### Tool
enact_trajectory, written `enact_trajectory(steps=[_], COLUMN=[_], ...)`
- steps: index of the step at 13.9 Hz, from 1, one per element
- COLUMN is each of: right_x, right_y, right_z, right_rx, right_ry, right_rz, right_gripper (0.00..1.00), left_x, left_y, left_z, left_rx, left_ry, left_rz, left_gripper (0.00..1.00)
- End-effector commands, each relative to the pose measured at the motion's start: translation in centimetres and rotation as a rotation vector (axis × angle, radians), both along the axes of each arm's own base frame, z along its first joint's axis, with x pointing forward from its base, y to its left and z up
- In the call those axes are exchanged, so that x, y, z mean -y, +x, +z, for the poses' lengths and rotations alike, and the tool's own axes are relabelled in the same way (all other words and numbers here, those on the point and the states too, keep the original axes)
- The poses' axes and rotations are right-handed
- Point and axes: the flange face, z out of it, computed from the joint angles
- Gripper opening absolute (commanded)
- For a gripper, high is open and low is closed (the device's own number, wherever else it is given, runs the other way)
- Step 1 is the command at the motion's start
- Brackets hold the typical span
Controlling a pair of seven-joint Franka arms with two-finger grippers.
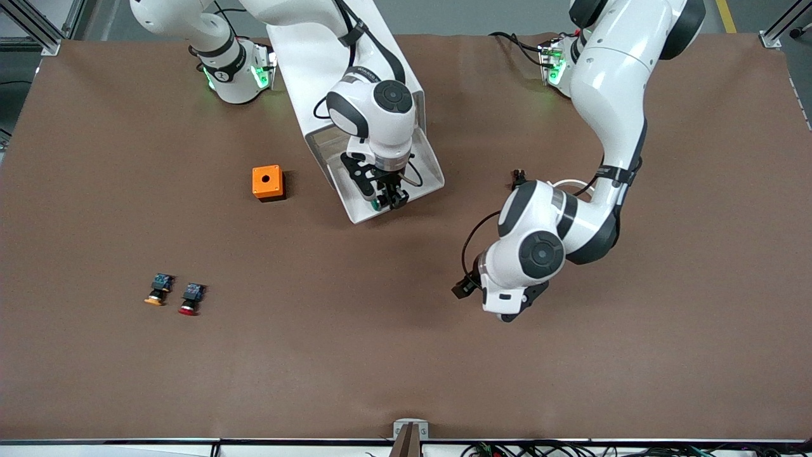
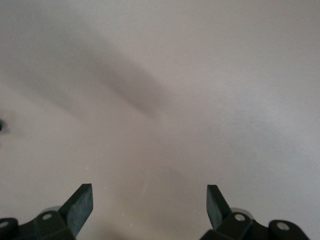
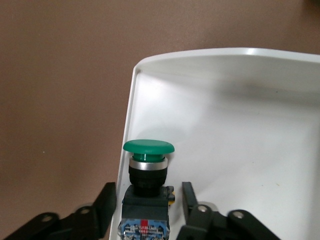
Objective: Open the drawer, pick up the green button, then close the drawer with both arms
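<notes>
Progress: shallow white plastic drawer stands open; right gripper is closing around the green-capped black push button over it. Left gripper, jaws wide and empty, waits over bare table; lifting out and closing remain.

1. The right arm covers part of the cabinet; its white top and the open drawer show.
2. The button is cut off by the lower edge of the right wrist view.
3. The left gripper shows only its two fingertips; in the front view the wrist hides it.
</notes>
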Motion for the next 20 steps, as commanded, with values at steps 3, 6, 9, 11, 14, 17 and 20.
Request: enact_trajectory(steps=[3, 6, 9, 11, 14, 17, 20], right_x=[0.1, 0.4, 3.0, 5.8, 10.2, 14.3, 19.5], right_y=[0.0, 1.0, 3.9, 5.9, 9.1, 12.0, 15.2], right_z=[1.3, 3.4, 6.2, 8.4, 10.4, 10.4, 10.2], right_rx=[0.029, 0.045, 0.04, 0.021, 0.011, -0.01, -0.033], right_ry=[0.003, 0.022, 0.013, 0.001, -0.017, -0.049, -0.078], right_rz=[0.0, 0.035, 0.091, 0.159, 0.296, 0.476, 0.631], right_gripper=[0.0, 0.0, 0.0, 0.0, 0.0, 0.0, 0.0], left_x=[2.2, 3.2, 3.8, 4.0, 4.2, 5.8, 8.3], left_y=[-0.5, -1.0, -1.3, -1.3, -1.7, -3.5, -6.2], left_z=[1.3, 1.2, 1.0, 0.8, 0.2, -0.9, -1.7], left_rx=[0.135, 0.169, 0.181, 0.186, 0.18, 0.168, 0.156], left_ry=[0.027, 0.053, 0.056, 0.053, 0.064, 0.086, 0.093], left_rz=[-0.053, -0.059, -0.055, -0.055, -0.064, -0.107, -0.159], left_gripper=[1.0, 1.0, 1.0, 1.0, 1.0, 1.0, 1.0])
